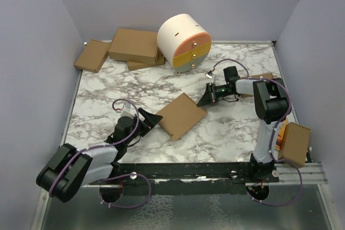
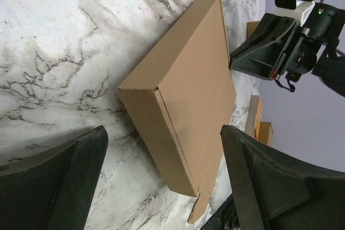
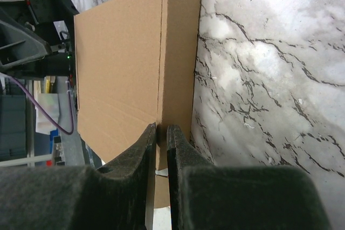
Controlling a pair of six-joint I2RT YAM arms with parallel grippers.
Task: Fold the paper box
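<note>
The paper box (image 1: 180,116) lies folded into a thin flat brown rectangle in the middle of the marble table (image 1: 108,87). My left gripper (image 1: 153,120) stands open at the box's left corner, touching nothing. In the left wrist view the box (image 2: 188,79) lies just ahead of the wide-apart fingers (image 2: 59,181), and a small tab (image 2: 202,208) sticks out at its near corner. My right gripper (image 1: 201,102) is shut on the box's edge near its right corner. In the right wrist view its fingers (image 3: 186,160) point at the box's side wall (image 3: 180,52), with the box's edge between them.
A white round drum with orange, yellow and grey bands (image 1: 185,42) stands at the back. Brown cartons (image 1: 133,45) (image 1: 92,55) lie at the back left. One more carton (image 1: 294,144) sits at the right edge, beside the right arm. Purple walls enclose the table.
</note>
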